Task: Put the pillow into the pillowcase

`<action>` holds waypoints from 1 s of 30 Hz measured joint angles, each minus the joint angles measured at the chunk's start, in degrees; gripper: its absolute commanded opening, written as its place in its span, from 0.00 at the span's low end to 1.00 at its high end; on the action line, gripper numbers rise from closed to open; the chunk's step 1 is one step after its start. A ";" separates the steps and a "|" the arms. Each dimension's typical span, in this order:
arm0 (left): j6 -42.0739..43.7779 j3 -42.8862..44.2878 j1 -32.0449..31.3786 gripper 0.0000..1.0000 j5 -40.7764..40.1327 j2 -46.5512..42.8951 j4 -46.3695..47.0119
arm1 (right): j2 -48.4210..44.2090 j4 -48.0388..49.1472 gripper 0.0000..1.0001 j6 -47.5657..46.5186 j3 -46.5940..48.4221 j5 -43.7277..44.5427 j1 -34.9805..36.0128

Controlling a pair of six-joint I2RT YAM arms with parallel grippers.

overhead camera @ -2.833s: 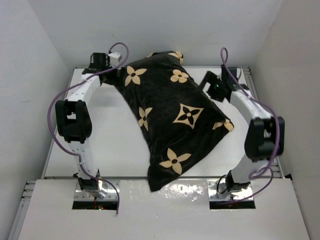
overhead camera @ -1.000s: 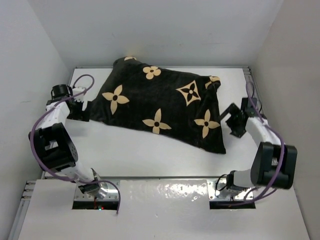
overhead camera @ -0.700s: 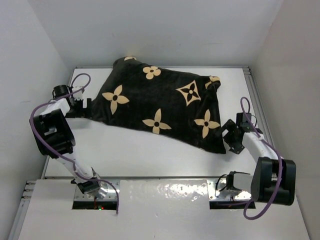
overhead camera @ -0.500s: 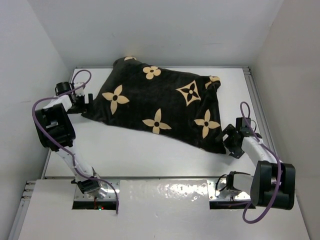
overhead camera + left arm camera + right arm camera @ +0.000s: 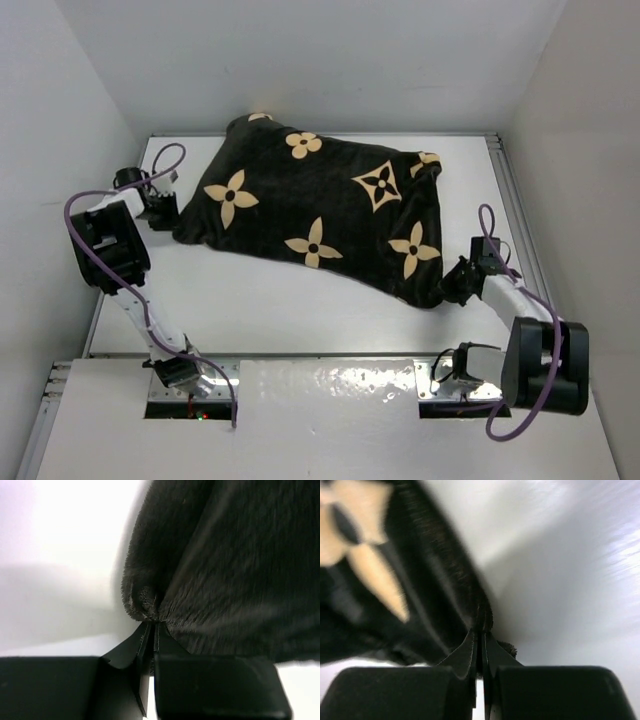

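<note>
The black plush pillowcase (image 5: 310, 215) with tan flower prints lies bulging across the far half of the white table (image 5: 260, 310). The pillow itself is hidden. A small cream patch (image 5: 259, 116) peeks out at the case's far corner; I cannot tell whether it is pillow or print. My left gripper (image 5: 165, 207) is shut on the case's left corner. In the left wrist view the left gripper (image 5: 151, 625) pinches a tuft of the pillowcase (image 5: 225, 570). My right gripper (image 5: 455, 283) is shut on the near right corner. In the right wrist view the right gripper (image 5: 481, 632) clamps the seam of the pillowcase (image 5: 370, 605).
White walls close in the table on the left, back and right. A metal rail (image 5: 510, 200) runs along the right edge. A white board (image 5: 330, 420) covers the near side between the arm bases. Purple cables (image 5: 95, 200) loop off both arms.
Both grippers were open beside the case a second ago. Each has moved in onto a corner and shut on the fabric. The near right corner has drawn slightly inward.
</note>
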 measured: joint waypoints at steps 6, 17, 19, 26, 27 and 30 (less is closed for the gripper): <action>4.04 1.29 6.99 0.00 8.20 -4.94 -10.12 | -11.56 -4.57 0.00 0.20 5.11 -3.93 -0.52; 11.61 12.46 13.66 0.00 18.99 -23.69 -27.80 | -22.32 -8.17 0.00 0.50 27.23 -8.00 -4.31; 12.13 20.06 15.91 0.00 21.31 -23.85 -32.54 | -22.25 -10.19 0.00 0.42 32.13 -7.65 -4.31; 4.57 40.74 25.03 0.00 22.80 -29.77 -29.18 | -19.04 -15.67 0.00 -2.03 60.74 -3.96 -4.26; 2.78 40.70 25.16 0.00 21.57 -32.41 -27.04 | -18.91 -15.89 0.00 -2.58 64.17 -3.13 -4.24; -1.86 44.35 25.14 0.00 18.82 -38.12 -24.15 | -18.69 -18.03 0.00 -4.09 71.65 0.87 -4.26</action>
